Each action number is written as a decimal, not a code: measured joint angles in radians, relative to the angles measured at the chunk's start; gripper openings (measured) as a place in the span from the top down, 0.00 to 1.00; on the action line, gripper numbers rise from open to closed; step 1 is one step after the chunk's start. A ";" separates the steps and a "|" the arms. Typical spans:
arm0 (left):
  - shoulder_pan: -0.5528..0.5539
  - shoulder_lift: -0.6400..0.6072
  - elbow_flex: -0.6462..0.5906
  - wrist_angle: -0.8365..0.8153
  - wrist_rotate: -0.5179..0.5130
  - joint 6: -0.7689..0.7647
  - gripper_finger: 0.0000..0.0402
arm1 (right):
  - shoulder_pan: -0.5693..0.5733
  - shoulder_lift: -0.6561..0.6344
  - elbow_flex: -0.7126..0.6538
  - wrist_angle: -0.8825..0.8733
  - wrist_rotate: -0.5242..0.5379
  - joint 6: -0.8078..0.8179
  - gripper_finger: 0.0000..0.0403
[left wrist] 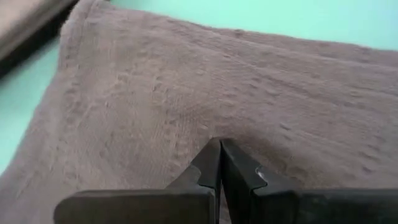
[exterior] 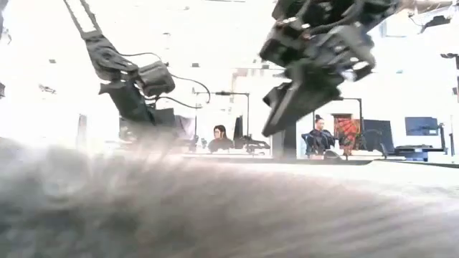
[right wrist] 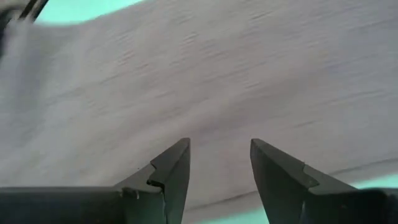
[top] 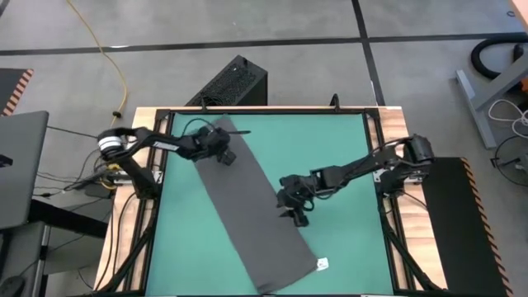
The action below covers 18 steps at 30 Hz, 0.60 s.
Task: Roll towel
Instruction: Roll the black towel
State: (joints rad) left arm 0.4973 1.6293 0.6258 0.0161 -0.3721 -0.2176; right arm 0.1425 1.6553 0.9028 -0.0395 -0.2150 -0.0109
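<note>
The dark grey towel (top: 247,206) lies flat and slanted on the teal green mat (top: 346,148), running from the far left to the near right. My left gripper (top: 227,155) is shut over the towel's far end, and its tips (left wrist: 219,149) point down at the cloth (left wrist: 186,81). My right gripper (top: 295,216) is open over the towel's right long edge, about halfway along it. In the low view it (exterior: 280,122) hangs clear above the cloth (exterior: 215,208). Its fingers (right wrist: 174,168) stand apart over the towel (right wrist: 217,74). My left gripper points its shut fingertips (left wrist: 211,155) down at the towel's top surface near its far end. No cloth shows between the fingers. I cannot tell whether the tips touch the cloth.
A small white tag (top: 322,264) lies on the mat beside the towel's near end. A black box (top: 235,81) stands beyond the table's far edge. Bare mat lies to the right of the towel and at the near left. People (exterior: 219,136) sit in the room behind.
</note>
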 joint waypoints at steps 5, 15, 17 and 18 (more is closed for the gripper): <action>0.032 0.073 0.130 -0.080 -0.134 0.043 1.00 | 0.068 -0.074 -0.103 -0.014 0.000 -0.001 0.52; -0.027 0.028 0.434 -0.318 -0.103 0.101 1.00 | 0.185 -0.254 -0.276 0.030 0.004 -0.006 0.52; -0.088 0.004 0.461 -0.313 0.011 0.101 1.00 | 0.215 -0.274 -0.297 0.032 0.004 -0.013 0.52; -0.124 -0.007 0.467 -0.297 0.079 0.099 1.00 | 0.231 -0.280 -0.306 0.031 0.004 -0.013 0.52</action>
State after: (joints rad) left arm 0.3735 1.6222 1.0924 -0.2805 -0.2927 -0.1187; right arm 0.3738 1.3751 0.5973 -0.0086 -0.2108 -0.0242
